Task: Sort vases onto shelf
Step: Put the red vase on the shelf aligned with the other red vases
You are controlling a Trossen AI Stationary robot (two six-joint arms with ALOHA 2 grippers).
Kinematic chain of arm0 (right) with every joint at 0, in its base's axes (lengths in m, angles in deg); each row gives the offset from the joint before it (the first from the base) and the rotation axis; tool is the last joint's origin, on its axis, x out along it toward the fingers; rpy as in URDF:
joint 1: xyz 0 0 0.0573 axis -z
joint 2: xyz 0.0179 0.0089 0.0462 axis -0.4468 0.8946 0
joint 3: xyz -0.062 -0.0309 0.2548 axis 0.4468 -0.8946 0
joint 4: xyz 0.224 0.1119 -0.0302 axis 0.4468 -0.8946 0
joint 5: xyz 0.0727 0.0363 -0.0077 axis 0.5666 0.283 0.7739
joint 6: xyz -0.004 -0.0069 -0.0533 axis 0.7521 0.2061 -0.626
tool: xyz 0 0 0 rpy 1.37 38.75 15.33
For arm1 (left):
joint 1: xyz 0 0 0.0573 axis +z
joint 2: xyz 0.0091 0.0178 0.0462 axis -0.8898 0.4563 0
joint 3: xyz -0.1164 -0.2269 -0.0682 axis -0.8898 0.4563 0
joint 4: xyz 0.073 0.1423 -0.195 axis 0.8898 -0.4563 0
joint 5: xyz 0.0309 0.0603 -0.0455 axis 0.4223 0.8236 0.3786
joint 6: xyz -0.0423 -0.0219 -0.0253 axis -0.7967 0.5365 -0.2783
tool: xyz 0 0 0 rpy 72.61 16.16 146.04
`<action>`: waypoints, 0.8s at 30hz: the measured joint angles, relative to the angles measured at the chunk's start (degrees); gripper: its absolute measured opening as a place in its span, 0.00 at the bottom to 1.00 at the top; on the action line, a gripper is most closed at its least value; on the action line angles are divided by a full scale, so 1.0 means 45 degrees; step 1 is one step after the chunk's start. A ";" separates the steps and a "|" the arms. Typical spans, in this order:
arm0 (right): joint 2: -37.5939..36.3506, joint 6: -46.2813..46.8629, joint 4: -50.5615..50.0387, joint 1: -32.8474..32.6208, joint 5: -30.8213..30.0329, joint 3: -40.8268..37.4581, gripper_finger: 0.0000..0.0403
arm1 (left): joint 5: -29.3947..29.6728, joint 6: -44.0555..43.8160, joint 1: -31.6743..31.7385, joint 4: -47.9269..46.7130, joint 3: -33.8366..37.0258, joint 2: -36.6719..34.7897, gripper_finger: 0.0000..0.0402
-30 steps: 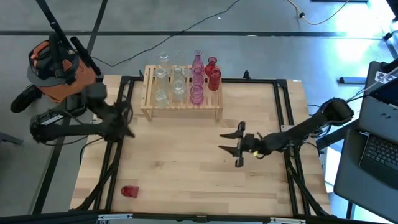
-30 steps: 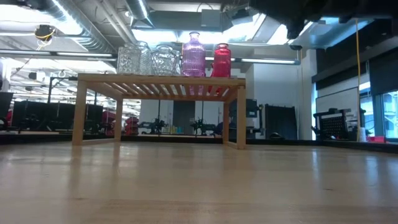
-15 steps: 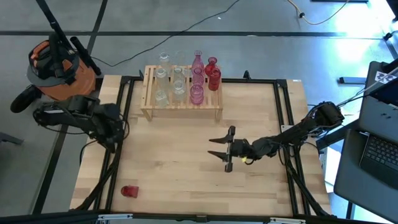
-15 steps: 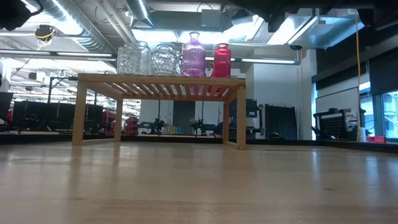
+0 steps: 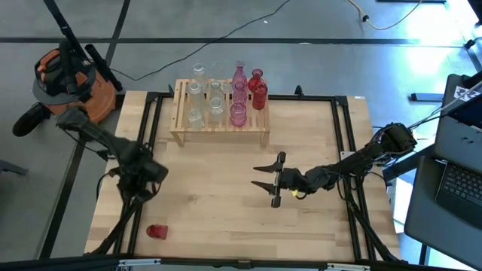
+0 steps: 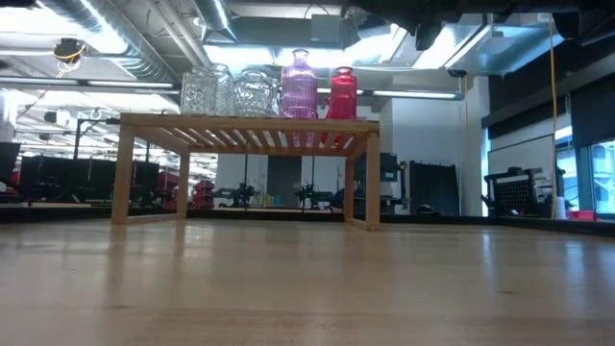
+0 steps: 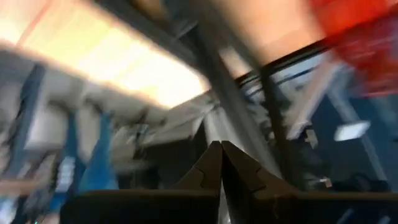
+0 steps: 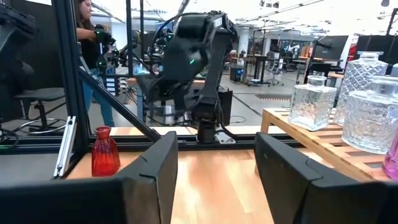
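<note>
A small red vase stands alone on its base near the table's near-left corner, also seen in the right wrist view as the red vase. The wooden shelf sits at the far edge, carrying several clear, pink and red vases; the low view shows the shelf with the vases on its slatted top. My left gripper is shut and hangs above the table's left side, far of the red vase. My right gripper is open and empty over the table's middle, pointing left.
Black frame rails run along the table's sides. An orange vacuum stands off the far-left corner and a laptop sits to the right. A person stands beyond the table behind the left arm. Bare wood lies between gripper and red vase.
My left arm has swung from the table's left edge toward the near edge and the red vase, its wrist view blurred by the motion. My right gripper moved toward the table's left and slightly nearer, then held still, staying open. No vase has moved.
</note>
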 joint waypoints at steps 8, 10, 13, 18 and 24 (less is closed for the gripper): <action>0.0000 -0.0005 -0.0018 0.0000 0.0005 0.0000 0.43 | 0.0742 -0.3042 -0.1748 0.4986 0.1098 0.0861 0.00; 0.0000 -0.0007 -0.0019 0.0000 0.0005 0.0000 0.43 | 0.1393 -0.4109 -0.1960 0.6882 0.1481 0.0922 0.00; 0.0000 0.0012 -0.0019 0.0000 0.0005 0.0000 0.43 | 0.1677 -0.5323 -0.2272 0.8634 0.1999 0.1228 0.00; 0.0000 0.0039 0.0000 0.0000 0.0010 0.0000 0.43 | 0.1124 -0.6013 -0.3179 0.9510 0.2426 0.2146 0.00; 0.0000 0.0314 -0.0005 0.0000 0.0015 0.0000 0.43 | 0.1103 -0.7006 -0.3980 1.2404 0.2763 0.3506 0.00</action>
